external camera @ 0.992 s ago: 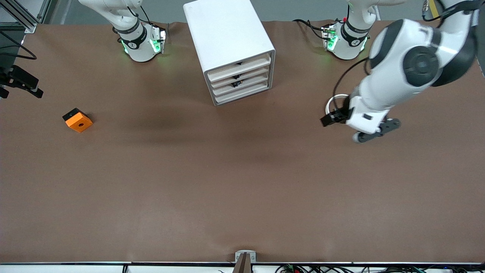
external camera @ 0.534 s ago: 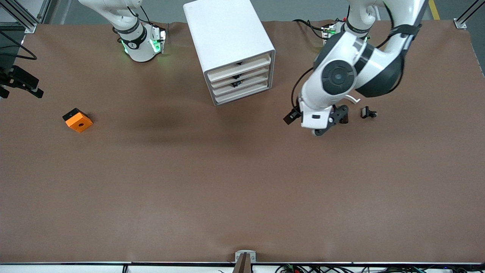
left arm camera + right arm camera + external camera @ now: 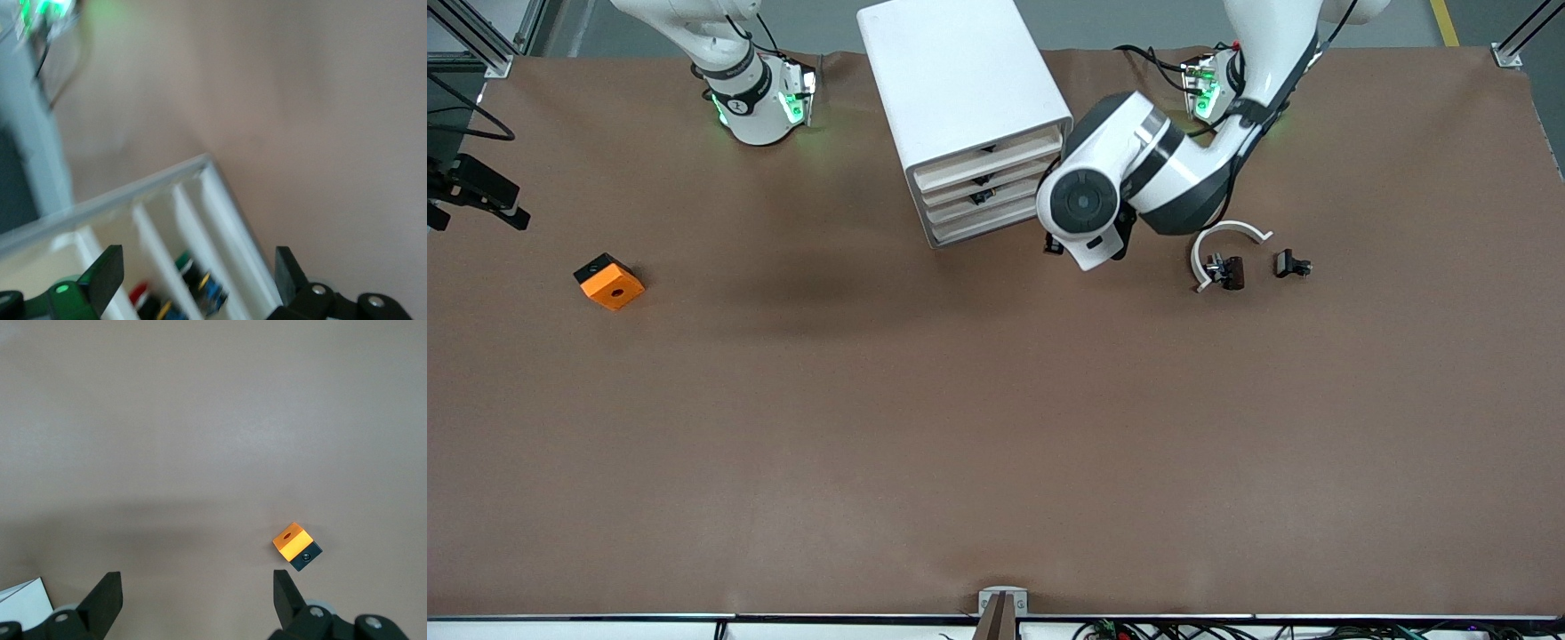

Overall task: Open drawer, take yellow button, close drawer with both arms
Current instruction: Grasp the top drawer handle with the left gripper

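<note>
The brown desk (image 3: 996,427) lies bare along the edge closest to the front camera. Farther up it, toward the right arm's end, sits an orange block (image 3: 609,282) with a dark hole in its top face and a black side; in the right wrist view the same block (image 3: 297,546) lies on the desk, apart from everything else. Toward the left arm's end, about as far from the camera, lie a white curved piece (image 3: 1224,240), a small black clip (image 3: 1226,270) touching its inner side, and a second black clip (image 3: 1292,265) just beside them.

The left gripper (image 3: 200,280) is over the desk in front of the drawer cabinet's (image 3: 969,116) stacked drawers, its jaws spread wide with nothing between them. Its wrist view shows the white drawer fronts (image 3: 200,220) and small coloured parts behind them, too blurred to name. The drawers look pushed in. The button cannot be made out for certain; only small dark shapes show in the drawer slots in the front view.

The right gripper (image 3: 197,600) hangs high above the desk, jaws also wide apart and empty, the arm waiting. The two arm bases stand on either side of the cabinet.
</note>
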`<state>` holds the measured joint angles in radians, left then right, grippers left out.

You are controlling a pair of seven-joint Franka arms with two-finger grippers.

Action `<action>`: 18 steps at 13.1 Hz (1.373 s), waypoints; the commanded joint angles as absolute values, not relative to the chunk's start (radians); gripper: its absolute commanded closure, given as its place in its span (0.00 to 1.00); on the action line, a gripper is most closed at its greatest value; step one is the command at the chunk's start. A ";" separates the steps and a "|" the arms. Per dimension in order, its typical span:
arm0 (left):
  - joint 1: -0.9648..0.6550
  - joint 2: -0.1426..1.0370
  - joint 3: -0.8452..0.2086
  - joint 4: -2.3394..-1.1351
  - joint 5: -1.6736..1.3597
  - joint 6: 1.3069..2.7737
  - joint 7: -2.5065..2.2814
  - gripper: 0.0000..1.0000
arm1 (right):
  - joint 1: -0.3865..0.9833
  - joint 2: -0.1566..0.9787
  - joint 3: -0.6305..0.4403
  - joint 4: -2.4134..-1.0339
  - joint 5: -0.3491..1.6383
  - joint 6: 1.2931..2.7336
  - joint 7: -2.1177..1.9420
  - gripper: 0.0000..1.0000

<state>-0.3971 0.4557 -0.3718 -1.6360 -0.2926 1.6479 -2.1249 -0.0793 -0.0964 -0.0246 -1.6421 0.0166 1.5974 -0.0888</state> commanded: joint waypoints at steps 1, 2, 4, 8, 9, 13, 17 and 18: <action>-0.374 0.543 -0.367 -1.580 -0.489 1.631 -2.219 0.00 | -0.095 -0.115 -0.012 -1.658 0.020 1.598 -0.083 0.00; -0.374 0.569 -0.362 -1.559 -0.544 1.631 -2.273 0.00 | -0.095 -0.115 -0.012 -1.658 0.020 1.598 -0.083 0.00; -0.371 0.626 -0.362 -1.519 -0.584 1.629 -2.388 0.00 | -0.095 -0.115 -0.012 -1.658 0.020 1.598 -0.083 0.00; -0.364 0.692 -0.360 -1.509 -0.753 1.624 -2.523 0.00 | -0.097 -0.115 -0.012 -1.658 0.020 1.598 -0.084 0.00; -0.364 0.695 -0.360 -1.509 -0.770 1.614 -2.534 0.08 | -0.097 -0.115 -0.012 -1.657 0.018 1.598 -0.084 0.00; -0.371 0.716 -0.362 -1.509 -0.773 1.543 -2.556 0.32 | -0.098 -0.115 -0.014 -1.657 0.018 1.598 -0.084 0.00; -0.380 0.718 -0.371 -1.509 -0.772 1.488 -2.542 0.36 | -0.098 -0.115 -0.014 -1.657 0.018 1.597 -0.084 0.00; -0.383 0.719 -0.373 -1.509 -0.772 1.486 -2.537 0.36 | -0.100 -0.115 -0.014 -1.657 0.018 1.598 -0.084 0.00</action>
